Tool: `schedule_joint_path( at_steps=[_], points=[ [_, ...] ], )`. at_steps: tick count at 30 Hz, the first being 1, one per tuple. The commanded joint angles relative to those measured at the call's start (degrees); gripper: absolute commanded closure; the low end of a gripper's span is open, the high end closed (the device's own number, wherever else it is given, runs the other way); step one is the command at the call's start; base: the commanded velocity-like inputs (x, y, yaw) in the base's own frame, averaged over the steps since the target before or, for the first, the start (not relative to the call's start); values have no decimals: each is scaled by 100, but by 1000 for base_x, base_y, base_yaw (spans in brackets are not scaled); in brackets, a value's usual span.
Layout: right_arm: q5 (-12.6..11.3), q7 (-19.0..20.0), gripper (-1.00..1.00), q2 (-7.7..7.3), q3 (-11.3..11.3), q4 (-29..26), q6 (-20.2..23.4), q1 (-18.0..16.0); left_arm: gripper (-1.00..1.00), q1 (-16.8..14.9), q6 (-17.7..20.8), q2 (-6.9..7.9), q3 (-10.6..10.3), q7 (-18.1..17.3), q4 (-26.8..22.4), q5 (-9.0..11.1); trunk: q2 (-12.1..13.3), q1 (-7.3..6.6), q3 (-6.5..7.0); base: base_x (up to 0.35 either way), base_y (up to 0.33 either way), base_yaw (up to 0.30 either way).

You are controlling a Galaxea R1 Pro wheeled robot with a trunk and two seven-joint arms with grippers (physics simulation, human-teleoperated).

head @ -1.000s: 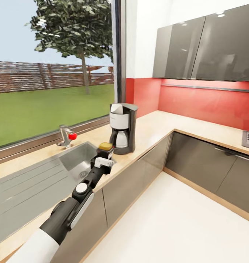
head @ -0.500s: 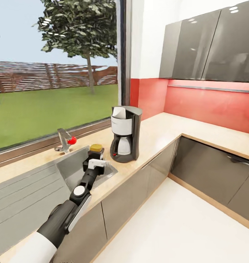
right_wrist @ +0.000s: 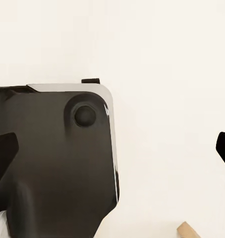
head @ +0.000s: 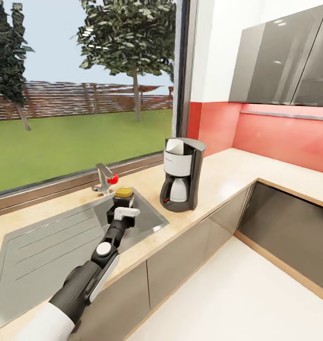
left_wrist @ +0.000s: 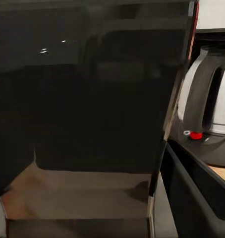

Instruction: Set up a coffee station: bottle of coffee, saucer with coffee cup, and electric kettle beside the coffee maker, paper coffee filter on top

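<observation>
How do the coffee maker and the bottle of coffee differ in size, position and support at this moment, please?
The coffee maker is much taller than the bottle of coffee. It stands free on the kitchen countertop, while the bottle is held by the left gripper above the sink. Both are upright.

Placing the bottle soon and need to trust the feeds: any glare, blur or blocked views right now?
Head view: evenly lit and sharp, soft reflections on the glossy grey wall cabinets, the tall dark grey coffee maker clear. Left wrist view: a dark glossy surface up close blocks most of it, faint glints; the coffee maker's carafe is slightly soft. Right wrist view: pale, washed-out background, no detail.
</observation>
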Motion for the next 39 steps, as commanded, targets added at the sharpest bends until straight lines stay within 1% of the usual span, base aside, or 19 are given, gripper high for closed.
schedule_joint_path(
  at_steps=[1, 9, 22, 25, 33, 39],
  points=[
    [-3, 4, -100, 2, -28, 0, -21, -3, 100, -8, 24, 1, -34, 47, -9, 45, -12, 4, -12, 154, 0, 44],
    [-3, 4, -100, 2, -28, 3, -21, -3, 100, -8, 24, -15, -52, 39, -9, 59, -12, 4, -12, 296, -17, 9],
    [-3, 4, -100, 2, -27, 8, -21, -3, 100, -7, 26, -24, -61, 36, -22, 62, -12, 4, -12, 316, -115, 0],
    [-3, 4, -100, 2, -27, 8, -21, -3, 100, -1, 24, -24, -103, 36, -30, 62, -12, 4, -12, 297, -136, 0],
    [-3, 4, -100, 2, -27, 7, -21, -3, 100, 1, 23, -12, -105, 48, -61, 54, -12, 4, -12, 191, -184, 5],
    [-3, 4, -100, 2, -27, 8, -21, -3, 100, 8, 17, -7, -104, 54, -53, 47, -12, 4, -12, 30, -18, 201]
  ],
)
